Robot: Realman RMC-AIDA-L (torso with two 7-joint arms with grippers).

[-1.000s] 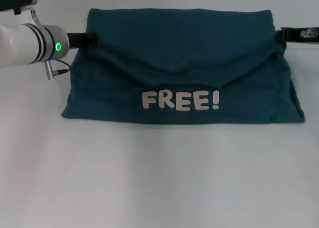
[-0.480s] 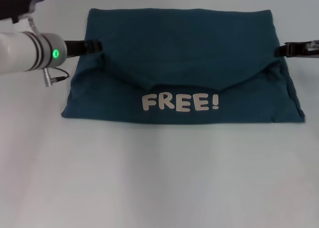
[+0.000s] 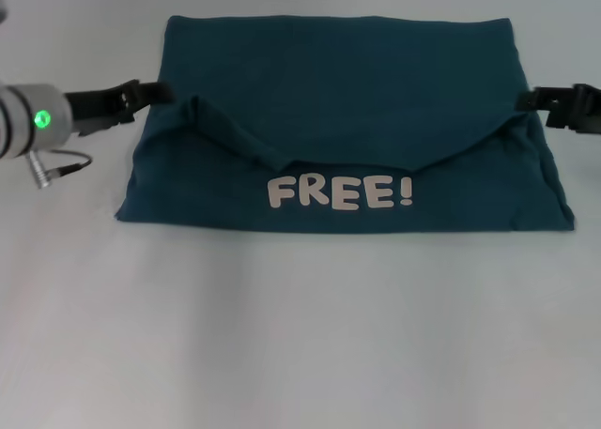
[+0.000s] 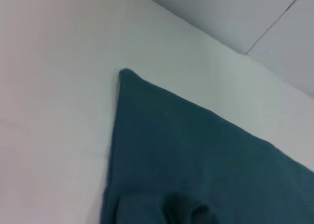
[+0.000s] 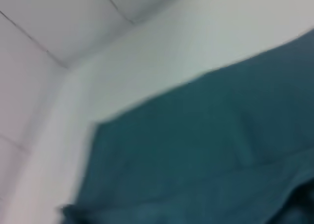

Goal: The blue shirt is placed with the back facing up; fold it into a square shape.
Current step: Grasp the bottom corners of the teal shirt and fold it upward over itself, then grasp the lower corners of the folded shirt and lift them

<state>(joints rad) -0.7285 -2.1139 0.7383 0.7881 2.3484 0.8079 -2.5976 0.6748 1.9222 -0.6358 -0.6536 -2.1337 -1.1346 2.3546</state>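
lying folded on white table (image 3: 300, 335): blue shirt (image 3: 338, 100), claws flanking.

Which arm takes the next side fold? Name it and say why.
Left, narrowly. The left gripper sits at the blue shirt, on its left edge beside a rumpled flap corner. The right gripper sits similarly near the right edge, so either could start.

The soft matte short-sleeved shirt (image 3: 338, 119) was a plain dark teal-blue, broken only by off-white block lettering (image 3: 339, 191) reading "FREE!" toward its 6 o'clock edge. It lay on a smooth pale grey-white table (image 3: 282, 335). At 9 o'clock, the black left gripper (image 3: 155, 93) joined a silver-white wrist bearing a green light (image 3: 41, 119); at 3 o'clock, the right gripper (image 3: 531, 99) was black.
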